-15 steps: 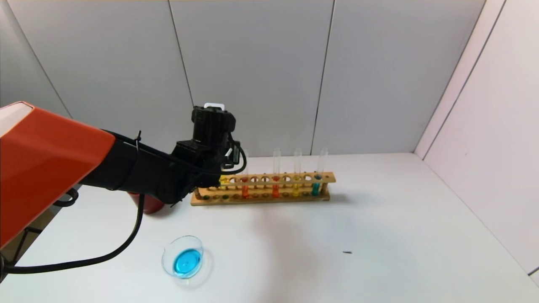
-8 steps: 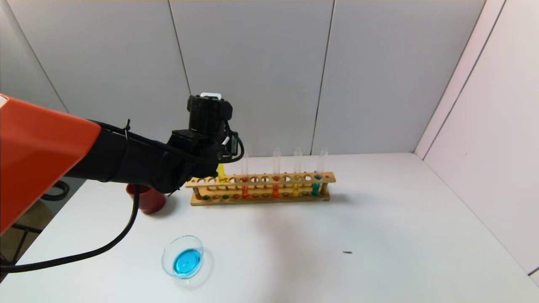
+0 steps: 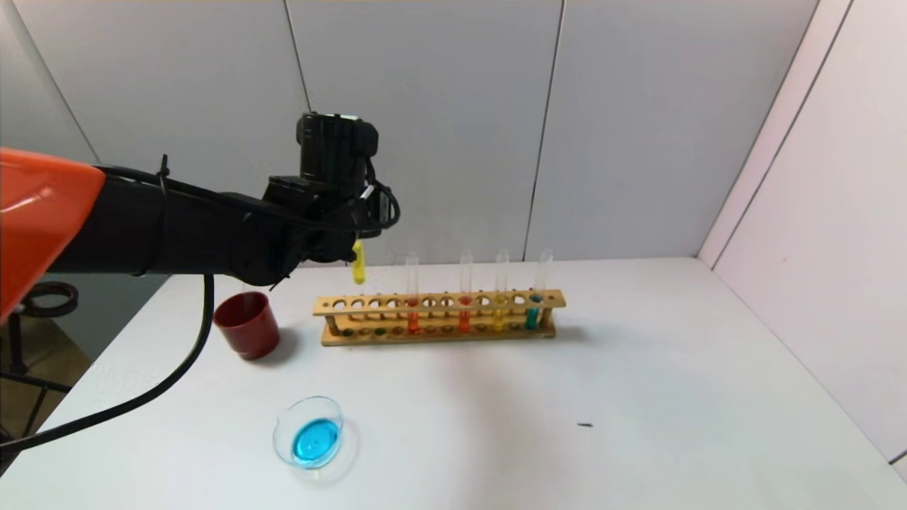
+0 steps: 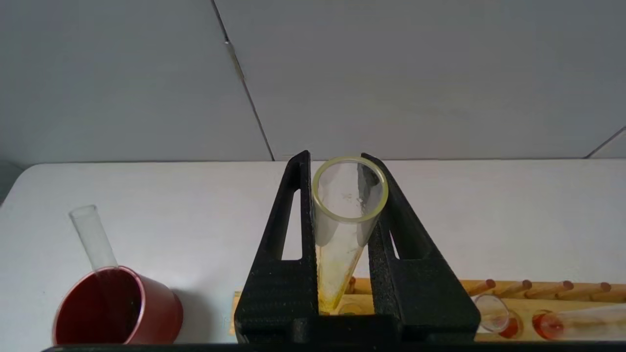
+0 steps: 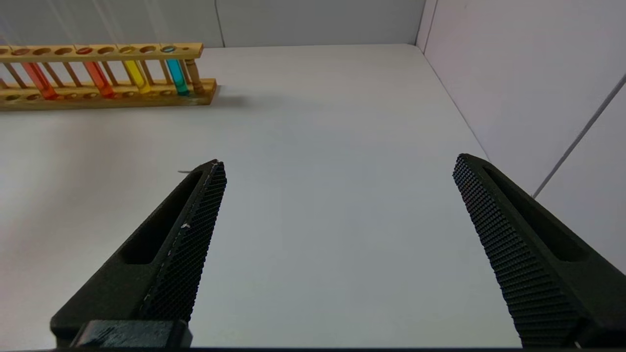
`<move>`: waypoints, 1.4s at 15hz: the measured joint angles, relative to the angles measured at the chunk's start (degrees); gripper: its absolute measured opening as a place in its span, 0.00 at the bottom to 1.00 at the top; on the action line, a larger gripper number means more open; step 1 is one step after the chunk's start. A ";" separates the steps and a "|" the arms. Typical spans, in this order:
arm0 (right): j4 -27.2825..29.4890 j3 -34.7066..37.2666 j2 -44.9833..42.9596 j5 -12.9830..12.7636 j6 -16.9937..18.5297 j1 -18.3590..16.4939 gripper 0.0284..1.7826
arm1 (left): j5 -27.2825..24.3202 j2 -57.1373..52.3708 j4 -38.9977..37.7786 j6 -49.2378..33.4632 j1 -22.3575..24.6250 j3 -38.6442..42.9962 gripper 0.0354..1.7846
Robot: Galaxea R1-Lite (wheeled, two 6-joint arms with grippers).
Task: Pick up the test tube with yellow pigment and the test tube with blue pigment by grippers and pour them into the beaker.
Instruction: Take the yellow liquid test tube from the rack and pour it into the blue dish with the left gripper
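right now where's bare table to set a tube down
Widest free patch: right of the rack, out to the side wall. Also free: between rack and beaker. Crowded: the left end, where the red cup stands and the left pincer holds the yellow tube.

My left arm reaches in from nine o'clock, orange shell and black sleeve nearly level, its black left gripper (image 3: 352, 244) raised, jaws clamped on the slim clear glass test tube of lemon-yellow liquid (image 3: 359, 266). My black right gripper (image 5: 337, 244) sits low, jaws spread wide.
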 joint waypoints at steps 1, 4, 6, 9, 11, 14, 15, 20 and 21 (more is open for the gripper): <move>-0.02 0.00 0.00 0.00 -0.02 0.00 0.95 | 0.00 -0.74 1.68 0.02 -0.02 -0.95 0.17; -0.02 0.00 0.00 -0.02 -0.02 -0.02 0.95 | 0.96 -3.69 5.23 0.09 0.00 -1.66 0.17; -0.02 0.00 0.00 0.00 0.00 -0.02 0.95 | 1.37 -6.23 7.50 0.13 0.22 -0.73 0.17; -0.02 0.00 0.00 0.00 0.00 -0.02 0.95 | 1.43 -10.70 10.14 0.68 1.05 3.17 0.17; -0.05 0.00 0.00 0.00 -0.02 -0.02 0.95 | 1.38 -13.86 10.30 1.43 1.66 7.22 0.17; -0.02 0.00 0.00 -0.02 -0.02 -0.02 0.95 | 1.07 -18.86 10.25 1.73 2.32 14.41 0.17; -0.05 0.00 0.00 0.00 -0.02 -0.02 0.95 | 0.95 -20.50 10.23 1.79 2.65 16.94 0.17; -0.02 0.00 0.00 0.00 0.00 -0.02 0.95 | -1.48 -29.33 10.28 4.11 5.10 28.29 0.17; -0.02 0.00 0.00 0.00 0.00 -0.02 0.95 | -1.90 -30.87 10.30 4.77 5.53 30.34 0.17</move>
